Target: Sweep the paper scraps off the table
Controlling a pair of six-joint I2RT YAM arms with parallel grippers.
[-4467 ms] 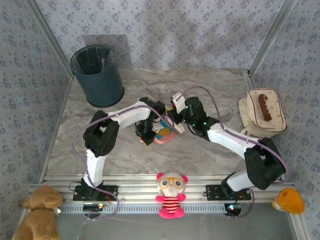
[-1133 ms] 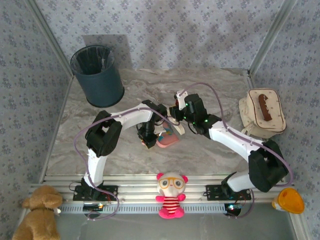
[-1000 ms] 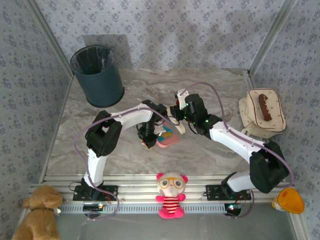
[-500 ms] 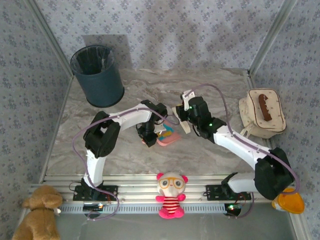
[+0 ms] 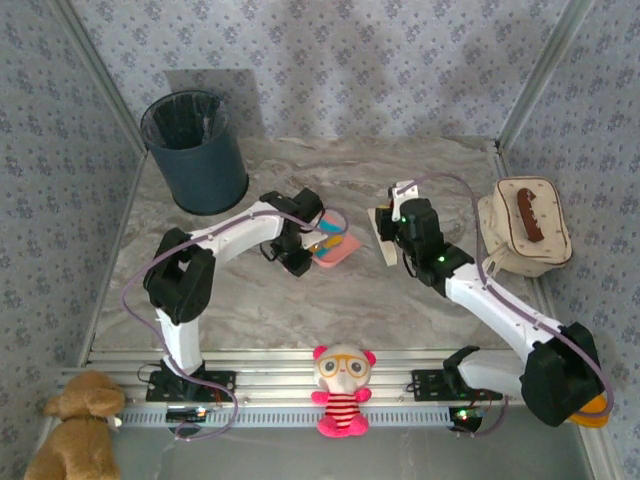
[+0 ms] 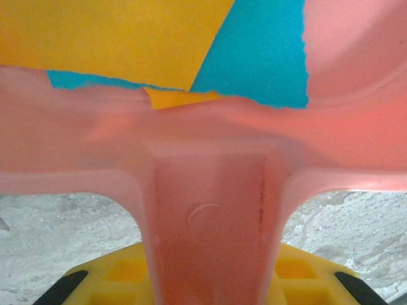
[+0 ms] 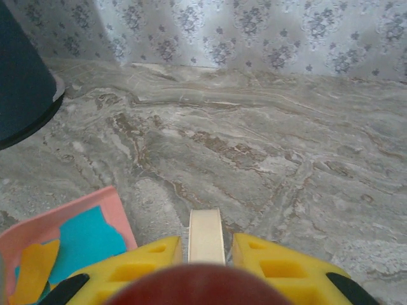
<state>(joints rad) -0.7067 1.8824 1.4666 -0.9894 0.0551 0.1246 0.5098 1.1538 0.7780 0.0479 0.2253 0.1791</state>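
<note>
Scraps (image 6: 114, 32) of orange and cyan paper lie heaped in a pink dustpan (image 5: 335, 250) near the middle of the top view, over the marbled tabletop (image 5: 400, 170). The left end effector (image 5: 297, 258) is clenched on the dustpan's handle (image 6: 210, 229), which in the left wrist view runs down between its yellow fingers (image 6: 108, 279). Whether the pan rests on the tabletop or hangs just above it cannot be told.

The right end effector (image 5: 392, 228) grasps a cream blade (image 5: 383, 238), which stands right of the dustpan and apart from it. In the right wrist view the pan's corner sits at lower left with scraps inside. A dark bin (image 5: 195, 150) stands at upper left of the top view, well apart from the pan.

Judging from this, the scraps are gathered and the carry to the bin is what remains. The risks:
- The scraps are light and loose, and some lie near the pan's open lip. A forward tilt or a quick swing could slide or flutter them back onto the tabletop.
- The handle is smooth plastic held by two fingers, so it could twist in the grip and tip the load.
- A tip begun too low could knock the pan against the bin's rim, and one begun short of it would drop scraps outside.
</note>
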